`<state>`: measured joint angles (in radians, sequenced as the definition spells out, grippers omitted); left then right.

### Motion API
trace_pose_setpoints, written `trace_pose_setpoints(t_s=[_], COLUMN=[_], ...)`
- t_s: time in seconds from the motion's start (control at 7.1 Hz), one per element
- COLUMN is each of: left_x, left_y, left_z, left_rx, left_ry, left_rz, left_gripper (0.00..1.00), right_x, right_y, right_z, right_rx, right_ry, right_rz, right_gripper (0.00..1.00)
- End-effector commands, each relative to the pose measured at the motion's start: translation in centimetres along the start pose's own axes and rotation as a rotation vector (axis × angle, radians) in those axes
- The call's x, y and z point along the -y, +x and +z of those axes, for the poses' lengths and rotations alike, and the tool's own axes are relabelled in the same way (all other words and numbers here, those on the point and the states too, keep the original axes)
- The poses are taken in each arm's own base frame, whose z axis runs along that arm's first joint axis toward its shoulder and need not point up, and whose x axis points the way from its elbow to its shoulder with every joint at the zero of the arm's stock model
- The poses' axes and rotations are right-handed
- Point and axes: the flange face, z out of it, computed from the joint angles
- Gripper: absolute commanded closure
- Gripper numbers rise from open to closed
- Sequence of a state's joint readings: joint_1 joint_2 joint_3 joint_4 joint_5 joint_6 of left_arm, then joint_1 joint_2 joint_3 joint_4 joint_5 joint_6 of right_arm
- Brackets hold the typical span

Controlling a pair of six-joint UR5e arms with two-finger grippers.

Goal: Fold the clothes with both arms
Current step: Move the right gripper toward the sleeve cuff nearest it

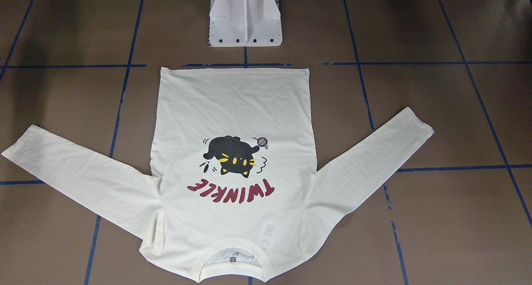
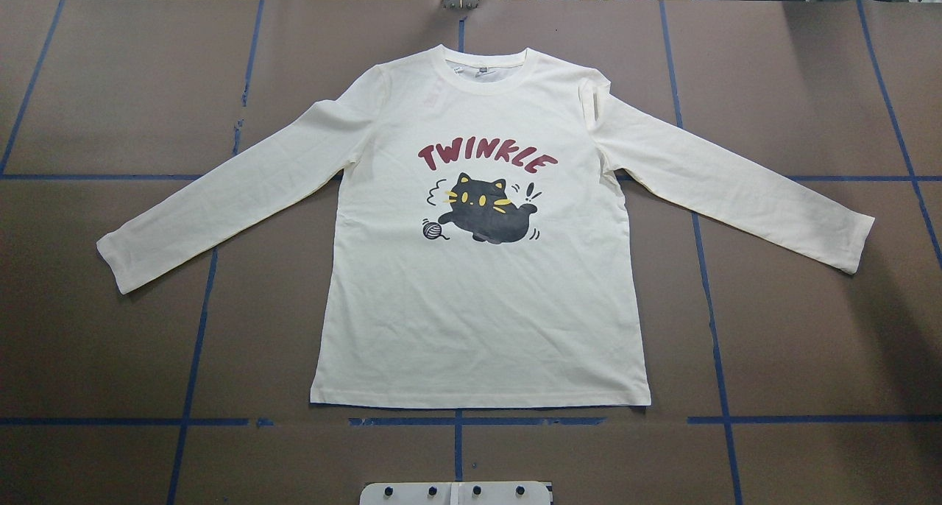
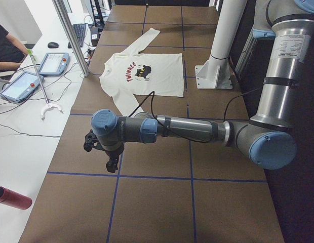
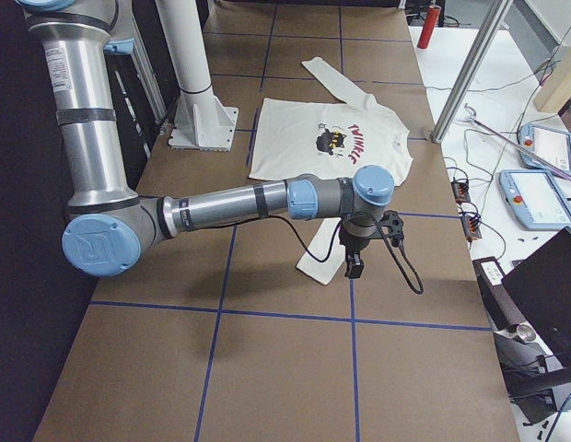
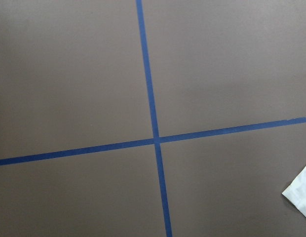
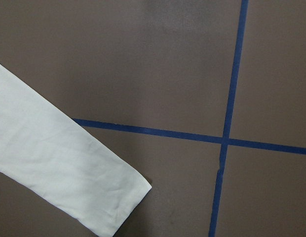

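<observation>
The cream long-sleeve T-shirt [image 1: 232, 110] lies flat on the brown table, print side up, both sleeves spread out; it also shows in the overhead view [image 2: 478, 306]. The collar is on the far side from the robot. My left gripper [image 3: 112, 163] hangs above bare table just past the left sleeve's cuff [image 5: 301, 195]. My right gripper [image 4: 353, 267] hangs just past the right sleeve's cuff [image 6: 69, 177]. Neither gripper touches the shirt. Both show only in the side views, so I cannot tell whether they are open or shut.
The white pedestal base [image 1: 245, 19] stands near the shirt's hem. Blue tape lines [image 2: 456, 421] grid the table. On the operators' side are tablets [image 3: 20, 86], a metal post [image 3: 71, 35], a red cylinder [image 3: 12, 197] and a seated person [image 3: 5, 45].
</observation>
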<state>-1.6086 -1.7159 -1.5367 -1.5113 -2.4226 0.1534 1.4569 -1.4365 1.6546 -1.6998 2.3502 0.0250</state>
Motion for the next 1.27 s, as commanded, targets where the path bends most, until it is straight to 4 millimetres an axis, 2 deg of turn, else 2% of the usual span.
trace_pose_setpoints(t_s=[0.0, 0.14, 0.42, 0.56, 0.7, 0.84, 0.99, 1.13], left_x=[0.0, 0.1, -0.1, -1.4, -1.8, -1.8, -1.5, -1.3], left_y=[0.9, 1.4, 2.7, 1.9, 2.6, 3.0, 3.9, 4.3], left_z=[-0.2, 0.6, -0.4, 0.5, 0.2, 0.1, 0.2, -0.1], left_rx=[0.032, 0.036, 0.031, 0.027, 0.019, 0.002, -0.037, -0.04], left_ry=[0.011, -0.005, 0.021, 0.005, 0.017, 0.03, 0.057, 0.08], left_rz=[0.045, 0.046, 0.082, 0.064, 0.076, 0.094, 0.134, 0.157], left_gripper=[0.0, 0.0, 0.0, 0.0, 0.0, 0.0, 0.0, 0.0], right_x=[-0.2, -0.4, -0.9, -1.4, -1.5, -1.9, -2.0, -1.9], right_y=[0.1, 0.4, 0.8, 0.7, -0.3, -0.3, -0.2, -1.7], right_z=[0.3, 0.7, 1.2, 2.1, 3.9, 6.7, 10.1, 13.6], right_rx=[0.003, 0.001, 0.02, 0.03, 0.035, 0.044, 0.051, 0.062], right_ry=[-0.006, -0.014, -0.001, 0.016, 0.03, 0.031, 0.017, 0.003], right_rz=[0.004, 0.01, -0.005, -0.041, -0.098, -0.124, -0.127, -0.119], right_gripper=[0.0, 0.0, 0.0, 0.0, 0.0, 0.0, 0.0, 0.0])
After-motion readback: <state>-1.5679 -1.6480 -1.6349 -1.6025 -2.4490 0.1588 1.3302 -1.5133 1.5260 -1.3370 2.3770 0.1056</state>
